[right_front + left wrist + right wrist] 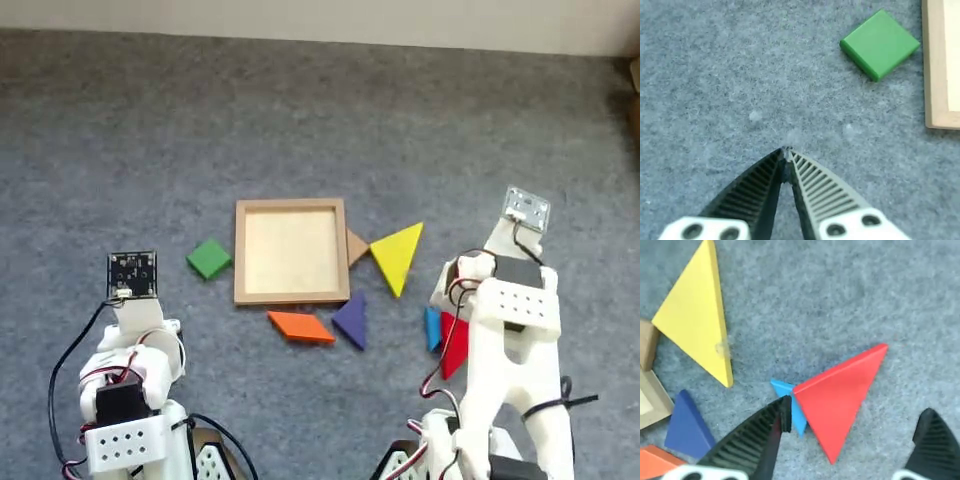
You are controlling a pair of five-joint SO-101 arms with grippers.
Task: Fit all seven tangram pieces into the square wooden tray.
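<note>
Grey carpet point(150, 130); red triangle point(837, 400), square corner toward blue piece point(796, 410), between spread right fingers point(755, 435); left fingers point(815, 180) together.

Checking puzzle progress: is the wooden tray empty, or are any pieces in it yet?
Empty: the tray shows bare wood inside its rim, and pieces such as the green square and yellow triangle lie outside it.

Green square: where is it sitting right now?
In the high view, the green square lies on the grey carpet, left of the wooden tray and apart from it.
</note>
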